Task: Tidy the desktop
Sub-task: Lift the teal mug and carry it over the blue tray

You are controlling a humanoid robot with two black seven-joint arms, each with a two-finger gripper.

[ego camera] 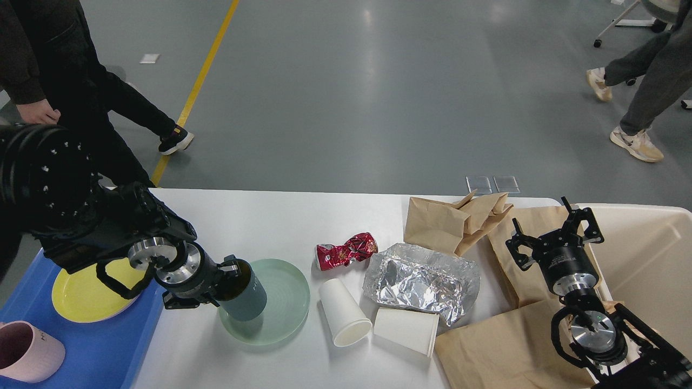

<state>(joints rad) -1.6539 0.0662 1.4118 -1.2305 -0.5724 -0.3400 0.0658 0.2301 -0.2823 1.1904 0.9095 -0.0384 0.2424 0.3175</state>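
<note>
Much litter covers the white, matte, round-cornered desktop point(270, 224).

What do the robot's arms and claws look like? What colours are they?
Both arms are black with shiny silver metal rings at the wrists and looping black cables. The left arm has a fat round black part dotted with small pale marks. The right end effector has two black skeleton-like fingers. The left end effector is black too.
</note>
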